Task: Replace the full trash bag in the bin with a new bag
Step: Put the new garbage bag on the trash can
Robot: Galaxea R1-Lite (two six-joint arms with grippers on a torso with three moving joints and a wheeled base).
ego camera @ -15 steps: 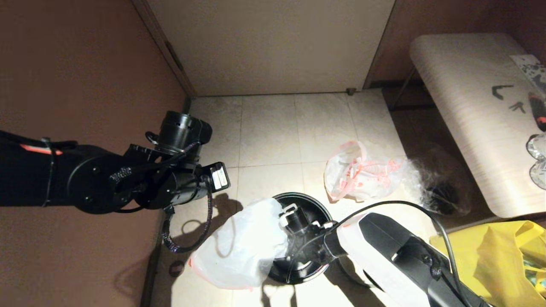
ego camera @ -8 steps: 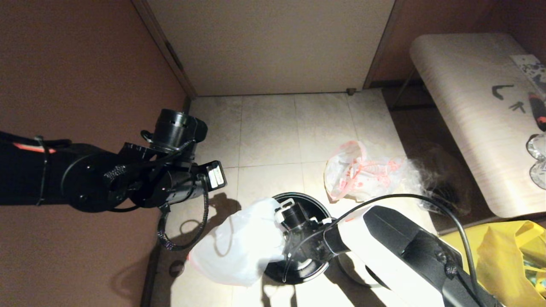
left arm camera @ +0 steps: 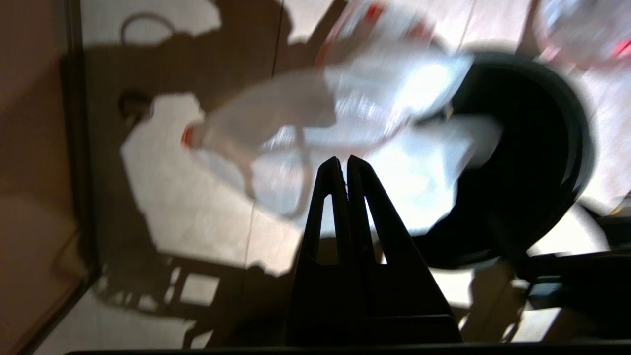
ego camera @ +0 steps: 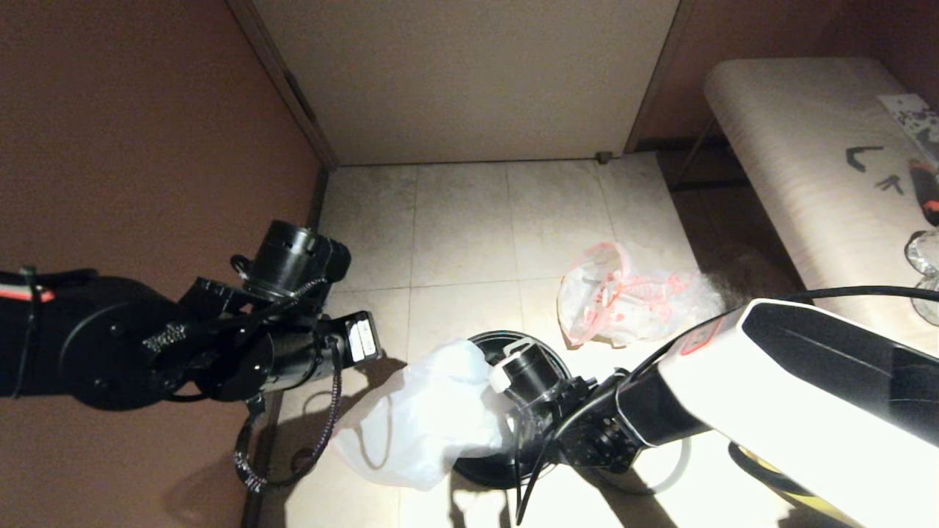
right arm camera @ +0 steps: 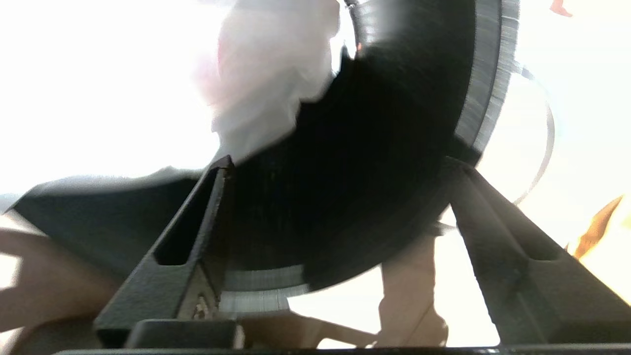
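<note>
Right gripper [right arm camera: 335,167] hangs right above the bin [ego camera: 546,352] at about 6 o'clock, fingers spread wide, nothing in them. The new bag [ego camera: 422,425] drapes over the bin's rim at its 9 o'clock and spills onto the floor [ego camera: 462,227]. Left gripper [left arm camera: 343,165] hovers further out at 9, pinched closed and empty. The full trash bag [ego camera: 623,297] lies on the tiles past the bin, around 1 o'clock.

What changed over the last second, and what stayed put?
The right gripper opened over the bin, letting go of the new bag, which hangs over the bin's left rim. The left gripper, shut, shifted slightly sideways. The full trash bag kept its place on the floor.
</note>
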